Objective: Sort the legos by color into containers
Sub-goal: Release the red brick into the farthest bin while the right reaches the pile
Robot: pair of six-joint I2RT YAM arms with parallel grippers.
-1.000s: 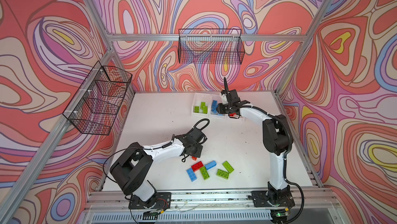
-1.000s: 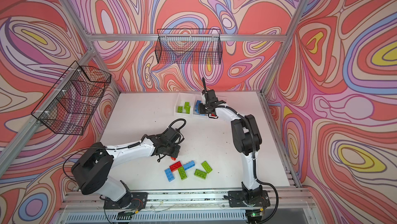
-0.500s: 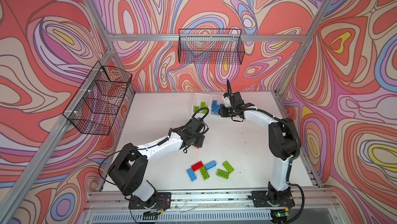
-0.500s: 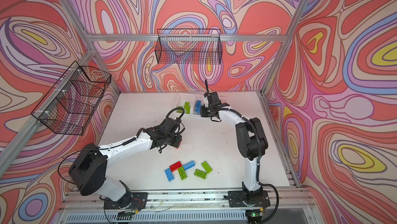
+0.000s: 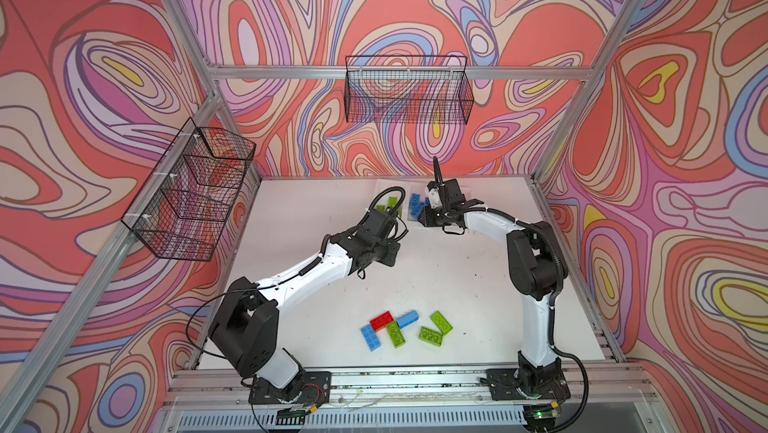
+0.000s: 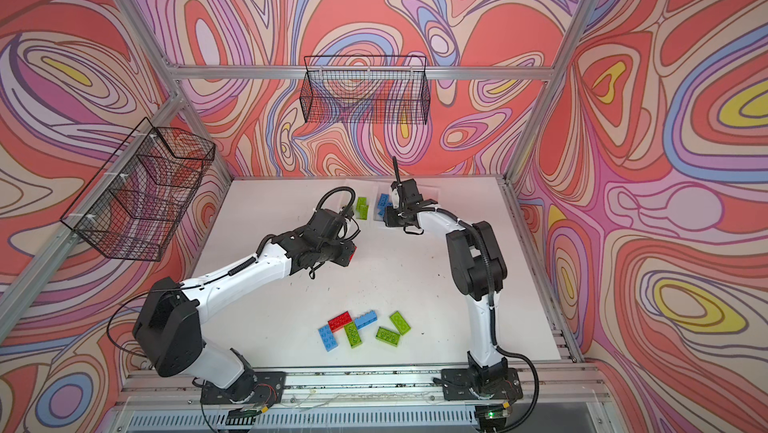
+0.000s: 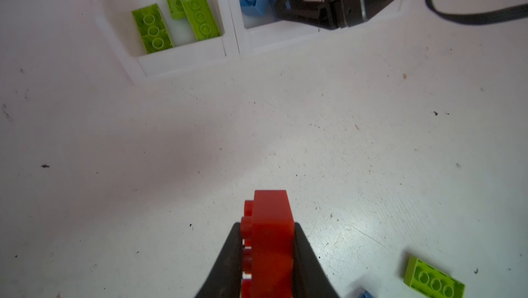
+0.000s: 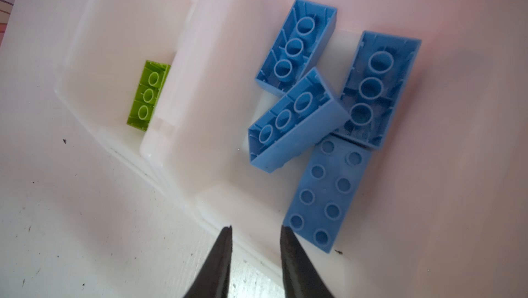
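Red brick [image 7: 270, 210] clamped in L gripper [image 7: 267, 233], lifted off near pile [image 5: 405, 329], carried far-ward; now held btw pile and white bins [image 7: 183, 56]. R gripper [image 8: 255, 229] kept narrowly parted, empty, at blue bin [image 8: 228, 193]. Red drop-off pending; six bricks unsorted.

A: Any words, numbers or labels to read here?

B: None that are legible, in any view.

A: What about the studs on the bricks?

B: On the blue brick [image 8: 325, 196] the studs are too soft to tell any lettering. The red brick [image 7: 271, 225] shows studs along its left side.

A: And the small board [image 5: 539, 428] at 5 o'clock in a top view?

B: It has a green light on it. Any print there is too small to make out.
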